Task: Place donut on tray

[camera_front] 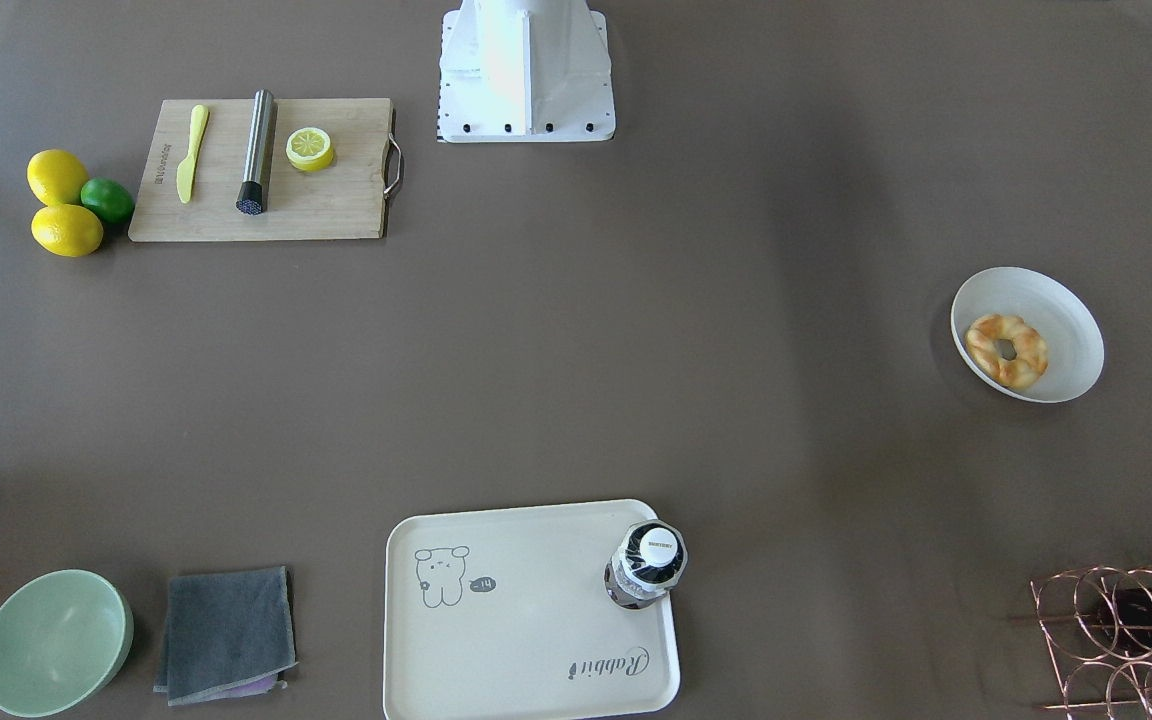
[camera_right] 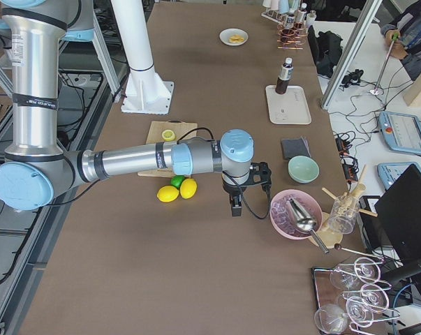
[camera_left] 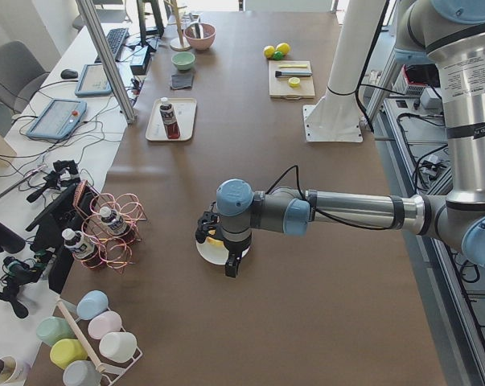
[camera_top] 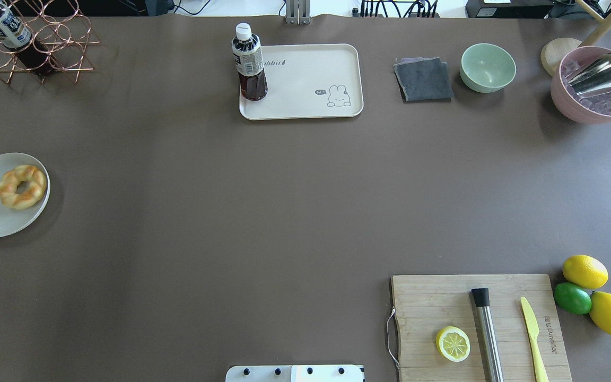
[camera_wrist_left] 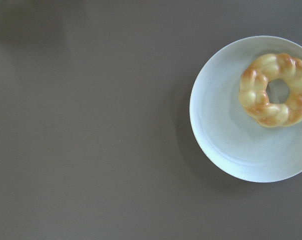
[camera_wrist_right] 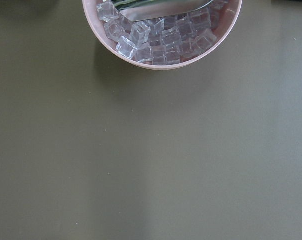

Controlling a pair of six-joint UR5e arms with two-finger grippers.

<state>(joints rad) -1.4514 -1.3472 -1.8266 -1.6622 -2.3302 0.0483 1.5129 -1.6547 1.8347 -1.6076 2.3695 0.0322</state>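
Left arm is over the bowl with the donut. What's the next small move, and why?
Probably shift the left end effector sideways to centre it over the donut before descending. In the left wrist view the donut lies far right of frame in the white bowl, so a straight descent would likely miss it.

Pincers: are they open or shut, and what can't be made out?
Left pincer: only in the left side view, small and dark; open.
Right pincer: also open, right side view.
Donut: in the left side view, mostly hidden behind the left arm.
Ice bowl: cut by the right wrist view's top edge.
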